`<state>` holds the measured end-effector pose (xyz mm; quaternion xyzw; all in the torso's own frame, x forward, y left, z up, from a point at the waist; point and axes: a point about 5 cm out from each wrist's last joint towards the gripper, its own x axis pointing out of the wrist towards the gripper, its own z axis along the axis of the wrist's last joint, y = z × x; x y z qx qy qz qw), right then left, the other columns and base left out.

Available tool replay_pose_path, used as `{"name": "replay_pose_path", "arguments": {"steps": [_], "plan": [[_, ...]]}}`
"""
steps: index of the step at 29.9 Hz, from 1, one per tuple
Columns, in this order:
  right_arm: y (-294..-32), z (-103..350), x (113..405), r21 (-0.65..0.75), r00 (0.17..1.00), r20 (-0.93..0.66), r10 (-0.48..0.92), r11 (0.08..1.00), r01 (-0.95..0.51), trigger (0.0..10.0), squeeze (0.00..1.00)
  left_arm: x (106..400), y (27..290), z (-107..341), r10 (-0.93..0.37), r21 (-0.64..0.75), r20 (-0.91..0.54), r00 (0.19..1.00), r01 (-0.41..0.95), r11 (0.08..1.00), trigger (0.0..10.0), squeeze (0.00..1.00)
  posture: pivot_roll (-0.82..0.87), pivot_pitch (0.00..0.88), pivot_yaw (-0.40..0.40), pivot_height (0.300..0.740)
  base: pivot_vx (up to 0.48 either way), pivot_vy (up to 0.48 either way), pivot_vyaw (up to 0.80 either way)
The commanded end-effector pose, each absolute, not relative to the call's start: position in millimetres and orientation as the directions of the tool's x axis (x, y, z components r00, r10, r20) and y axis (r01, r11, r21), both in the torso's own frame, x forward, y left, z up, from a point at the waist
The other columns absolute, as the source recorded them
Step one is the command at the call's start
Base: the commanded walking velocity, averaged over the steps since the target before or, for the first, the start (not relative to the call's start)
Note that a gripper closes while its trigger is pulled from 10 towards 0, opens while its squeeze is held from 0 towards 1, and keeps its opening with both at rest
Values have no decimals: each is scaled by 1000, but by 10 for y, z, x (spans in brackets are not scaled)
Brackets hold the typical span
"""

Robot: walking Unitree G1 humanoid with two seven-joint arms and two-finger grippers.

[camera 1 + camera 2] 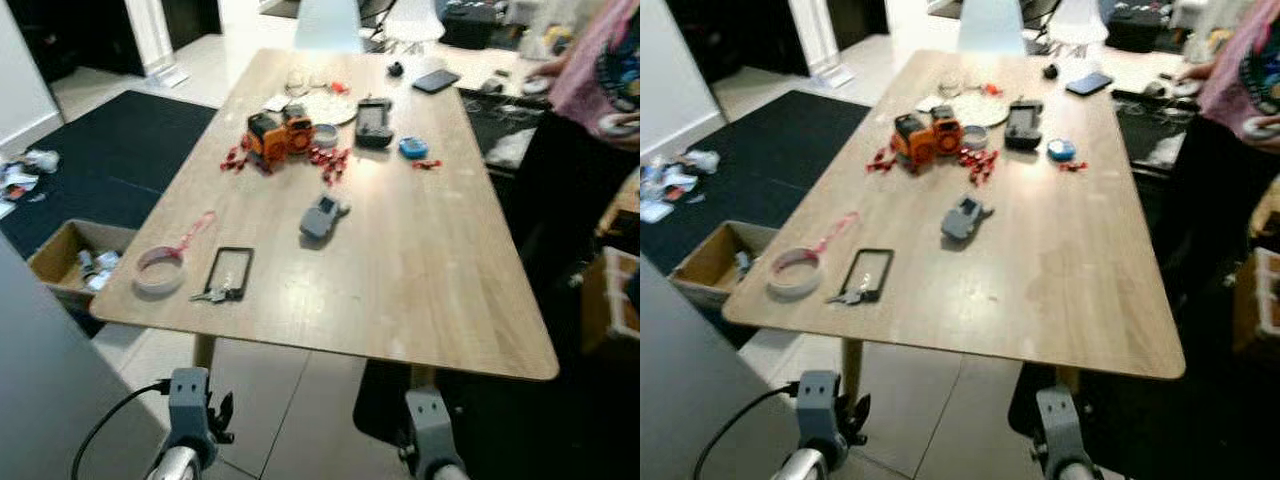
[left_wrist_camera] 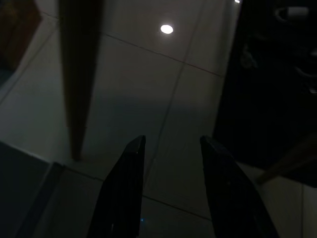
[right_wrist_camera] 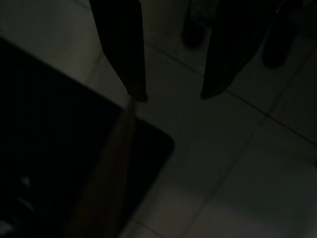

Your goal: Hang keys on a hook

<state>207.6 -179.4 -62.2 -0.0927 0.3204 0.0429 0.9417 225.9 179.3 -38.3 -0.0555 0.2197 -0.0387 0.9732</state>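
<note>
A bunch of keys lies near the front left edge of the wooden table, at the foot of a black rectangular frame. Both arms hang low below the table's front edge, the left wrist and the right wrist at the bottom of the head views. In the dark left wrist view my left gripper is open over floor tiles. My right gripper is also open, above the floor beside a table leg.
A tape roll with a pink strap lies left of the keys. A grey handheld device, two orange-and-black boxy devices, red pieces, a phone sit farther back. A person in pink stands at the right. A cardboard box is on the floor.
</note>
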Motion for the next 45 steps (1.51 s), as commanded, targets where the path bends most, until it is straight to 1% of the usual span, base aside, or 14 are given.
{"name": "replay_pose_path", "arguments": {"steps": [1, 37, 45], "plan": [[-1780, -658, 2025, -144, 776, -631, 26, 978, -149, 10000, 0, 2171, 1799, -447, -100, -129, -451, 887, 46, 991, 10000, 0, 18, 60, -9, 740, 0, 0, 0], [-1768, -671, 2013, -138, 765, -642, 39, 976, -166, 10000, 0, 2123, 1853, -475, -61, -142, -462, 885, -5, 990, 10000, 0, 19, 68, -15, 740, 0, 0, 0], [-1762, -670, 2015, -137, 766, -642, 41, 976, -167, 10000, 0, 2129, 1854, -469, -63, -149, -458, 887, -6, 989, 10000, 0, 19, 68, -15, 740, -303, 0, 0]]}}
